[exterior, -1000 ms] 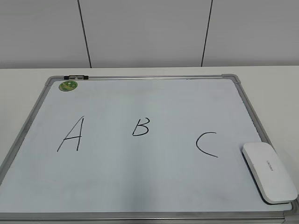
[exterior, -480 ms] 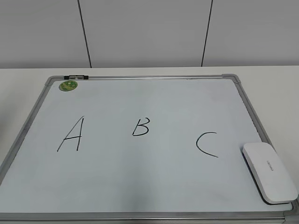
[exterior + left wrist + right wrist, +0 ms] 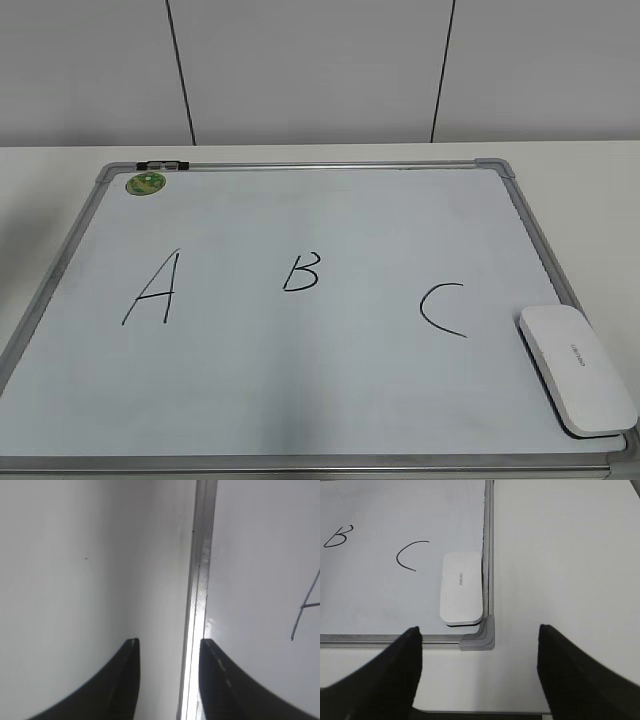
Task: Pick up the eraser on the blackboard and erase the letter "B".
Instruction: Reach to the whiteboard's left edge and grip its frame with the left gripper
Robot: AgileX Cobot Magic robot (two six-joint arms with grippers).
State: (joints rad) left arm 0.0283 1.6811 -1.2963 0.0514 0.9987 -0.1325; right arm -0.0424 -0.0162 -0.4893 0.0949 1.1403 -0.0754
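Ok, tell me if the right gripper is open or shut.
Open. In the right wrist view the right gripper has its two dark fingers spread wide apart, nothing between them, with the eraser lying ahead on the whiteboard.

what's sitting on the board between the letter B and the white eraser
The black handwritten letter C lies between the black handwritten letter B and the flat white plastic eraser; otherwise bare board. The exterior and right wrist views both show it.

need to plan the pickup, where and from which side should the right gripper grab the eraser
Grip the eraser across its short width, one of the fingers on each long edge, coming straight down from above. It lies flat in the whiteboard's corner with one long edge close against the frame, so that finger has little room. The right gripper is open and off the board near that corner.
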